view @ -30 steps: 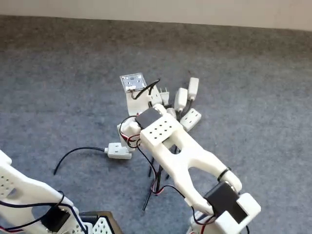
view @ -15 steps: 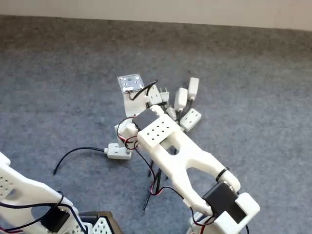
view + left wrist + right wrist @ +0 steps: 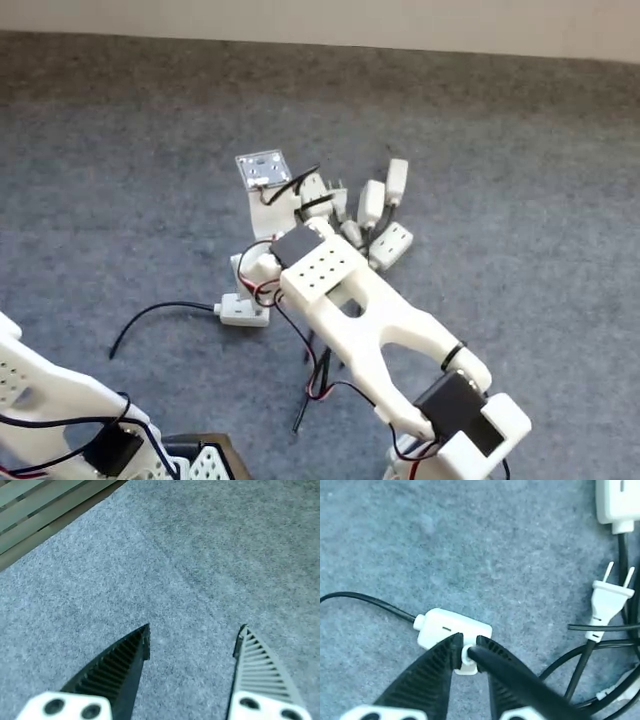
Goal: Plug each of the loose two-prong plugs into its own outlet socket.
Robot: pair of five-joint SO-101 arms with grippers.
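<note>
My right gripper [image 3: 466, 647] is shut on a small white plug [image 3: 465, 661] that sits against the side of a white outlet socket [image 3: 451, 625] with a black cord. In the high view that socket [image 3: 243, 311] lies on the carpet just beside the right gripper [image 3: 252, 290]. A loose two-prong plug [image 3: 606, 601] lies beyond, prongs pointing away, and shows as the plug [image 3: 337, 193] in the cluster from above. More white sockets [image 3: 391, 245] [image 3: 372, 202] lie there. My left gripper [image 3: 195, 632] is open over bare carpet.
Grey carpet [image 3: 520, 180] covers the whole work area. Black cords [image 3: 600, 640] tangle near the loose plug, under the right arm [image 3: 380, 320]. The left arm [image 3: 60, 410] stays at the near left corner. A wooden strip [image 3: 45, 510] borders the carpet.
The right arm's wrist has shifted slightly left over the cluster. The socket with the black cord has stayed in place.
</note>
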